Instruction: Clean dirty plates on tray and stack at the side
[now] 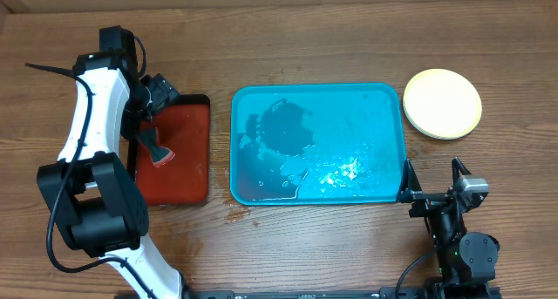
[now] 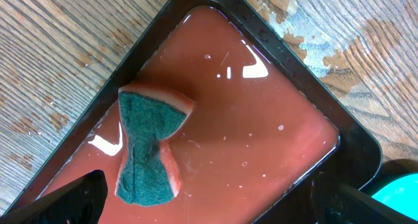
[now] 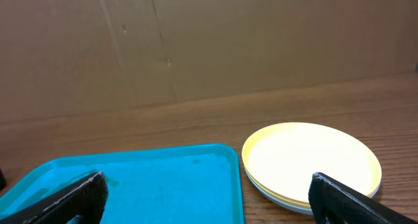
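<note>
The plates (image 1: 442, 103) lie stacked on the table right of the turquoise tray (image 1: 384, 94), a yellow-green one on top with a pale clean centre; the stack also shows in the right wrist view (image 3: 312, 162), a lighter rim under the top plate. The tray (image 3: 130, 185) holds no plates, only water film. My left gripper (image 2: 209, 208) is open and empty above the red tray (image 2: 261, 119), just past the sponge (image 2: 147, 149). My right gripper (image 3: 206, 201) is open and empty at the table's front right, near the tray's right front corner.
The black-rimmed red tray (image 1: 187, 151) left of the turquoise tray holds reddish water and the green-and-pink sponge (image 1: 159, 151). Water spots lie on the wood near the red tray's corner (image 2: 307, 28). A cardboard wall (image 3: 196, 41) stands behind the table.
</note>
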You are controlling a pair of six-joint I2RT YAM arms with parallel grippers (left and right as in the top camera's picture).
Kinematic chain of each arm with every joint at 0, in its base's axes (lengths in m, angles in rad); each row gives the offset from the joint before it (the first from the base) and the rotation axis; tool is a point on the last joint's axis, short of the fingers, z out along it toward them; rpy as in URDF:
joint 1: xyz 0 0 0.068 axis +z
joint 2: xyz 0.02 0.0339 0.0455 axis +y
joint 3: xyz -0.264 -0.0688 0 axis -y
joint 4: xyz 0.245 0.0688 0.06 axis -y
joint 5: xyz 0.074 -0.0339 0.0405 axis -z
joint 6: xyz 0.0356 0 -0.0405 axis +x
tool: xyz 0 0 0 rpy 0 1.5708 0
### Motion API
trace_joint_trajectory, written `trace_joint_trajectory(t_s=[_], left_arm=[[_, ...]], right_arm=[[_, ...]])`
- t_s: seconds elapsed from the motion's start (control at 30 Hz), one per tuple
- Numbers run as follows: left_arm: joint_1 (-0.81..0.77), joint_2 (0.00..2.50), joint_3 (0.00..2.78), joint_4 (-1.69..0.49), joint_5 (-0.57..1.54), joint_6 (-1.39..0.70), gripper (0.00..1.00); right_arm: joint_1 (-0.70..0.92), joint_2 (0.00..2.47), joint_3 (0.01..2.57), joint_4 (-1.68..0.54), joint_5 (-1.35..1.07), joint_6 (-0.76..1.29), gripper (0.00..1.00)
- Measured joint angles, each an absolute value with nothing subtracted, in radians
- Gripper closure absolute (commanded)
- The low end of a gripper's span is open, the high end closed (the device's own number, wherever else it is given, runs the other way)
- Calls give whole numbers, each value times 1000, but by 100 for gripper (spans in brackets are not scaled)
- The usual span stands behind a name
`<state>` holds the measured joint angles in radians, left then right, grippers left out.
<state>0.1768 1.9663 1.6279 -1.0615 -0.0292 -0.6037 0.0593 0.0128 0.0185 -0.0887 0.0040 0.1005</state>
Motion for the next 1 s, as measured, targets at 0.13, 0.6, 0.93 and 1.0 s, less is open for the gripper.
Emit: trace_joint_trajectory(t_s=[0.13,0.6,0.93,1.0], left_arm=[[177,1966,1628,-1061,-29,-604,0],[177,1966,1628,-1061,-29,-604,0],[177,1966,1628,-1036,-41,-603,0],[176,1959,1623,-1001,-42,-588,0]], right_arm=[[59,13,19,-89,4,101,0],[59,13,19,-90,4,100,0],[59,13,19,-89,4,100,0],[59,13,19,-90,4,100,0]])
